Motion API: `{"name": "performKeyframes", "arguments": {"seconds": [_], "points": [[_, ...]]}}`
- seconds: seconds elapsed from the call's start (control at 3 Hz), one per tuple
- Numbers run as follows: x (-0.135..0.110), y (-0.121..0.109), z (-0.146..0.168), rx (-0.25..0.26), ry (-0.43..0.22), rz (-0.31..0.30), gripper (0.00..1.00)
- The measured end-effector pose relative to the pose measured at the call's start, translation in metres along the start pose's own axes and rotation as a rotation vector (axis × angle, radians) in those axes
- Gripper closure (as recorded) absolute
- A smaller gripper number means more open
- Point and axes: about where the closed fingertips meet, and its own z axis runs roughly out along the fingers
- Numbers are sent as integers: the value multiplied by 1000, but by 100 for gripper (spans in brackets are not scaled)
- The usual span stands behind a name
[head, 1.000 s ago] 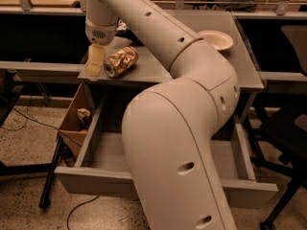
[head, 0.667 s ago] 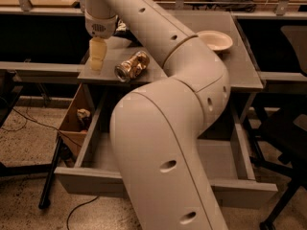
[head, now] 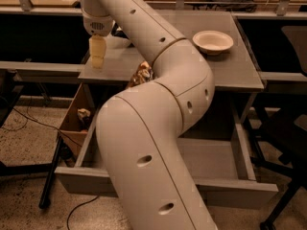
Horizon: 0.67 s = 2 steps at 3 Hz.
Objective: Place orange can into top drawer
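One orange can [head: 140, 74] right of the pincer [head: 97, 55], half hidden behind the arm [head: 158, 128]; one top drawer [head: 240, 191] below; pincer's state unclear

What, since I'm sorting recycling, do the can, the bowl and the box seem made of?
The can seems metal: shiny, with mottled golden glints, mostly hidden behind the arm. The bowl is pale, matte and thin-rimmed, probably paper or foam. The box looks like brown cardboard, judging by its dull flat walls. The gripper hangs over the table at its left edge, apart from the can.
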Motion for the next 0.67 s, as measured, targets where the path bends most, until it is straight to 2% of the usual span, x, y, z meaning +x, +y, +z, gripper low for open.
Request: {"name": "performKeyframes", "arguments": {"seconds": [0.33,0.67], "points": [[-4,-3,0,4,1,-27,0],[-4,-5,-1,9,-5,-24,0]]}}
